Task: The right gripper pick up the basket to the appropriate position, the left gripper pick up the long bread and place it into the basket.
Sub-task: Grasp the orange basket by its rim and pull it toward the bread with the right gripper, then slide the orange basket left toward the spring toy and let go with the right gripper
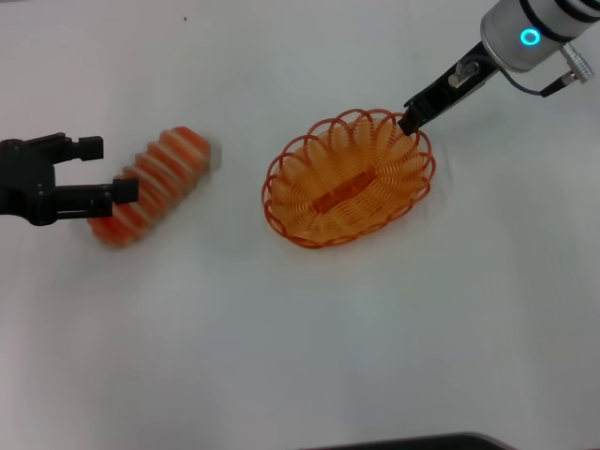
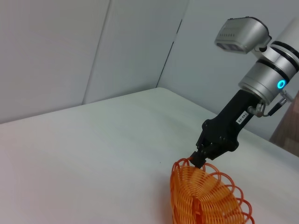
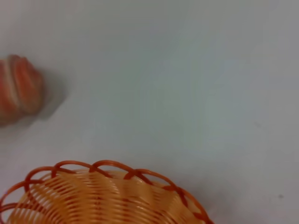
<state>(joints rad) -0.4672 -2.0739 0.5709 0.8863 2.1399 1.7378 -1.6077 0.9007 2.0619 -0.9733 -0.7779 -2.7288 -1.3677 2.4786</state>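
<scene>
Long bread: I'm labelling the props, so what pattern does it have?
Orange with pale cream stripes across the long bread; head view shows it best.

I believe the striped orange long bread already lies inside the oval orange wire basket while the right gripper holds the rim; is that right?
Not quite: the head view shows the long bread on the table beside the left gripper, outside the basket. The right gripper is indeed at the rim.

Orange openwork basket with looped scalloped rim; long bread orange, crossed by pale cream stripes. Both grippers black: right gripper on silver-grey arm with blue-lit ring; left gripper likewise black. White table.
</scene>
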